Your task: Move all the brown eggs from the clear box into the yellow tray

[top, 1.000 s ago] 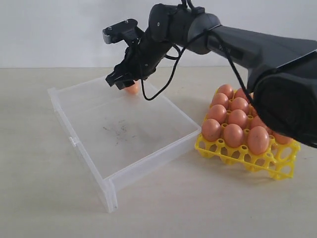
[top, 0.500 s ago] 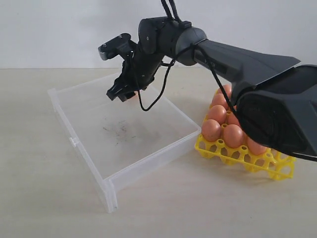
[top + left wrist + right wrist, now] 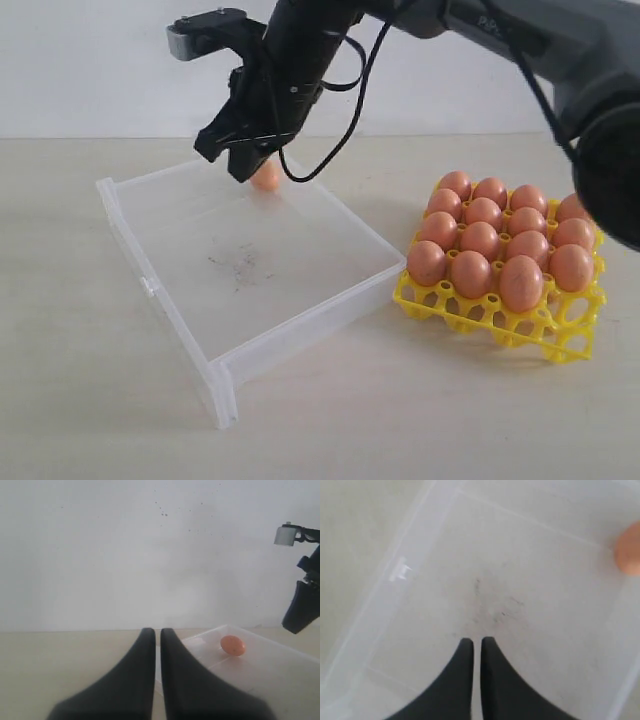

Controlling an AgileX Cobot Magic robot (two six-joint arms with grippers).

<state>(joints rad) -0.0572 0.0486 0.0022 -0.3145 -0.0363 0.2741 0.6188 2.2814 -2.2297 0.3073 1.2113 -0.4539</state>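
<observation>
**Q:** Exterior view first. Where do you stand?

**A:** My right gripper hangs over the far corner of the large shallow clear plastic box, black fingers pressed together on nothing. One smooth orange-brown oval egg lies on the box floor just beside the tips, near the far wall. The bright yellow plastic lattice egg tray sits to the right of the box, well apart from that egg and nearly full of brown eggs. The near right cup looks free, but I can't be sure.

**Q:** Left wrist view?

**A:** My left gripper looks out across the pale table. Its fingers are all but touching, with only a slit between them, and hold nothing. Beyond it the egg rests inside the box, with the right gripper above it and off to one side.

**Q:** Right wrist view?

**A:** The jaws are closed over dark scuffs on the box floor. The egg sits at the frame's edge, not between my fingers.

**Q:** How will it handle?

**A:** My guess is light, hard-shelled and brittle, and smooth enough to roll or squirt free. I'd spread the fingers, straddle its widest middle across the short axis, close gently and lift straight up.
</observation>
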